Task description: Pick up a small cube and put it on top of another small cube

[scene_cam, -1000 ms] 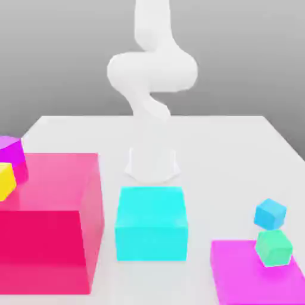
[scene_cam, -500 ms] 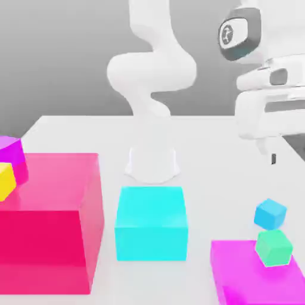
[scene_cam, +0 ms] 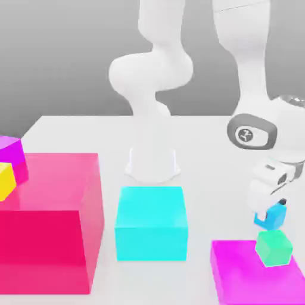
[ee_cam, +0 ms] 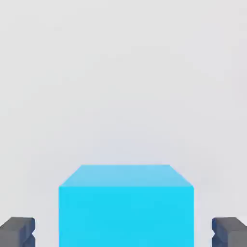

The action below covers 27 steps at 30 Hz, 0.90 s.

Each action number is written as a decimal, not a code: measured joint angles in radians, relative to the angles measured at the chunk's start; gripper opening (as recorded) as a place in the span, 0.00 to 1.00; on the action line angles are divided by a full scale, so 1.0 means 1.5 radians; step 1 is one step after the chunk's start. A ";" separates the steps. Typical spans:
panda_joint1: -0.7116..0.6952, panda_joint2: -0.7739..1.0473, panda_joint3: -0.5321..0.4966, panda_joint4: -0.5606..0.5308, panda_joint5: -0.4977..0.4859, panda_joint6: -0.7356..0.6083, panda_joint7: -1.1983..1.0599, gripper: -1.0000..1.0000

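A plain grey backdrop stands behind the smooth, pale worktop. Nearest you, on the exterior view's right, is a low, flat magenta slab, with a small plain green cube towards its far side; it looks like your stacking target, raised a little by the slab. On the exterior view's left, a large, smooth crimson block has a small yellow cube and a purple cube by it, both out of your way.

Farther in, a wide, glossy cyan block sits near the middle, too bulky to be the cube you want. Your piece, the small plain sky-blue cube, lies on the worktop just beyond the green one, under the white hand of the arm. The hand view shows the claw standing wide, a dark fingertip on either side of the cube and daylight between each and its faces, so you have nothing held. That straddle, squared to the faces, should let both pads meet flat sides. Close evenly, then lift well clear before crossing, since a low path could knock the green cube. Farthest back stands the white arm's base.
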<state>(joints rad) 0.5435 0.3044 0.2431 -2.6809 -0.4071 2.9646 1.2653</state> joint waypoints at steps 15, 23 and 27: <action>-0.162 -0.169 0.051 0.018 0.209 -0.177 -0.150 0.00; -0.414 -0.231 -0.072 0.169 0.231 -0.386 -0.151 0.00; -0.535 -0.260 -0.136 0.246 0.245 -0.491 -0.152 0.00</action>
<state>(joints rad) -0.2594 -0.0861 0.0387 -2.3124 -0.0400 2.2287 1.0371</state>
